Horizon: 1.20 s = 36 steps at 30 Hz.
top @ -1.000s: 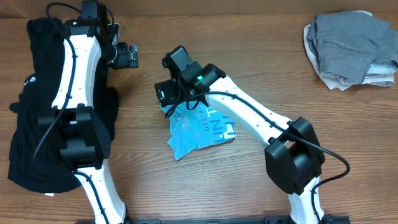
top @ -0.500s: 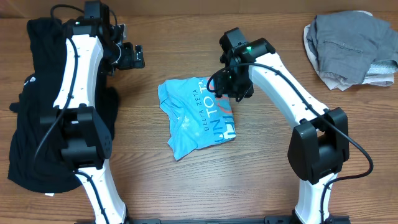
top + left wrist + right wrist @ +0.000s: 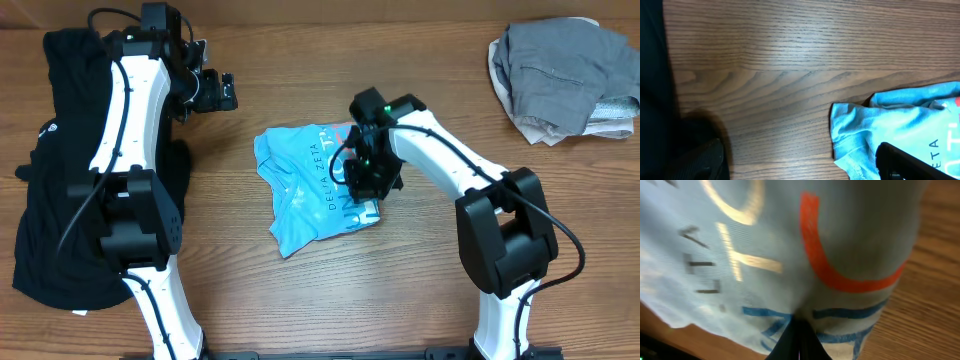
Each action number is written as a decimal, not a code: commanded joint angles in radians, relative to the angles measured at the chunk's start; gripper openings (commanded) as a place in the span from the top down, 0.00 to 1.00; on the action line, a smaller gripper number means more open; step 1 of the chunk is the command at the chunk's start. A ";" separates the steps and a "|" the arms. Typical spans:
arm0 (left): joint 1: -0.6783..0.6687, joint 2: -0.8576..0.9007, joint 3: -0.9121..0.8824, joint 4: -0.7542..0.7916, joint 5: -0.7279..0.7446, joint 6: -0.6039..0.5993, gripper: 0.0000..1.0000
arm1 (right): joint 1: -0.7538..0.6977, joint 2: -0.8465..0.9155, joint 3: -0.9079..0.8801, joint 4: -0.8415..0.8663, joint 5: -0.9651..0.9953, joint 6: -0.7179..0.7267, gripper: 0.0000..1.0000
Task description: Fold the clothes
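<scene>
We have the blue T-shirt (image 3: 300, 190) bunched mid-tabletop (image 3: 430, 70). Right claw (image 3: 366, 180) is pinching its right edge; left claw (image 3: 222, 92) is spread, idle beside the black garment (image 3: 40, 200). Risk: a one-sided pull drags the whole shirt, or the thin pinch slips.

Clothes in three lots on the table (image 3: 420, 60): light blue T-shirt (image 3: 300, 195) in the middle, black garment (image 3: 45, 190) along the left edge, grey garments (image 3: 560, 75) in the far right corner.
T-shirt lies in a rough, lopsided packet, print side up, showing lettering, blue outlined letters and an orange stroke. Edges are uneven and the near-left corner juts out. Its right edge is gathered into a ridge, pinched in the closed tips of the right gripper (image 3: 366, 192). Black garment is stretched long from far to near, rumpled. Grey ones sit in a loose heap, a paler piece showing beneath. All three lots are well apart.
</scene>
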 commanded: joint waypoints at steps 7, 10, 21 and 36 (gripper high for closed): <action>-0.006 0.018 -0.001 0.009 0.016 0.019 0.00 | -0.089 -0.033 -0.154 0.132 0.035 0.016 0.96; -0.006 0.018 -0.001 0.011 0.016 0.018 0.00 | -0.156 -0.032 -0.156 0.156 0.048 0.016 0.96; -0.006 0.018 -0.001 0.026 0.016 0.015 0.00 | -0.383 -0.032 -0.138 0.257 0.152 -0.019 0.96; -0.006 0.018 -0.001 0.051 0.031 0.016 0.00 | -0.412 -0.112 0.199 0.056 0.083 -0.019 0.48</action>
